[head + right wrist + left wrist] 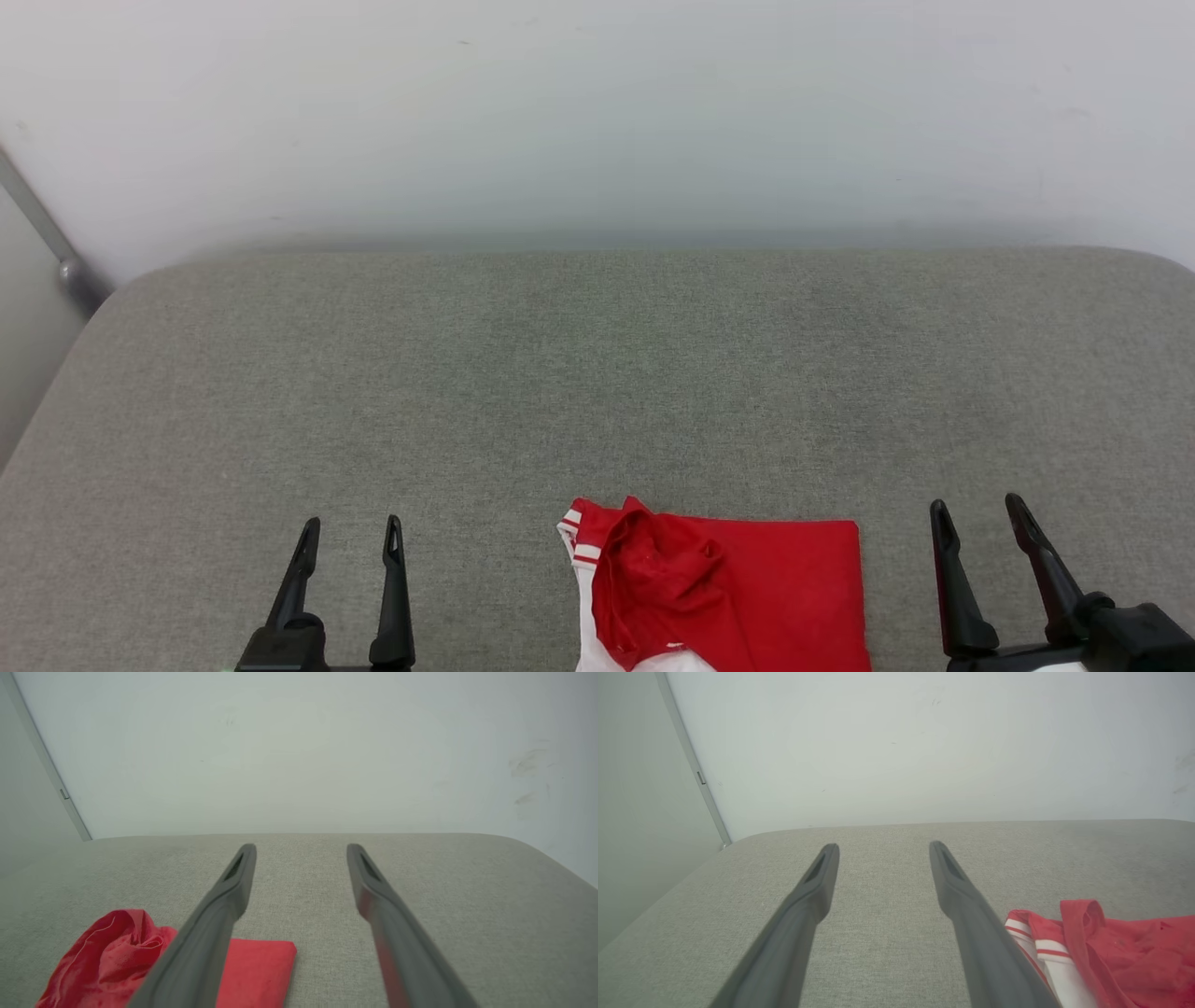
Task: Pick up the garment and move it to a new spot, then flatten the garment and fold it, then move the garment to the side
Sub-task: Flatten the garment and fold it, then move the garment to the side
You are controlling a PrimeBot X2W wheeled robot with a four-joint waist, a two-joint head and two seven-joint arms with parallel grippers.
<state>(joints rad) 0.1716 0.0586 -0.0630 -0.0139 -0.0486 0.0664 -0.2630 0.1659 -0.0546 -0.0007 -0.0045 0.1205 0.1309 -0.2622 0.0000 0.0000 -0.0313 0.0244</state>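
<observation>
1. At the bottom centre of the head view, the garment (pixel 747 588) lies on the grey fabric-covered worktop (pixel 597 373). Its lower part is cut off by the frame's bottom edge.
2. Its right portion is a flat red panel with a straight top edge and a straight right edge. Its left portion is bunched red cloth beside a white sleeve with red stripes. No lettering shows.
3. At the lower left of that view, the left claw (pixel 352 525) points up the frame with its fingers spread and nothing between them. A bare strip of worktop separates it from the garment's striped left edge.
4. At the lower right, the right claw (pixel 977 504) is likewise spread and empty. It stands nearer the garment than the left one does, just beside the flat red edge but not touching it.
5. In the left wrist view the garment sits in the lower right corner. In the right wrist view it sits in the lower left, partly behind one finger.
6. The garment lies between the two claws, so each would have to travel inward toward the frame's centre to reach it. What shows of it runs left to right, but its full length is hidden below the frame.
7. With both claws empty, I judge that the pick-up has not yet begun. The right arm is closer to the tidy corner, while the left faces the bunched side, where a pinch may catch several layers.
</observation>
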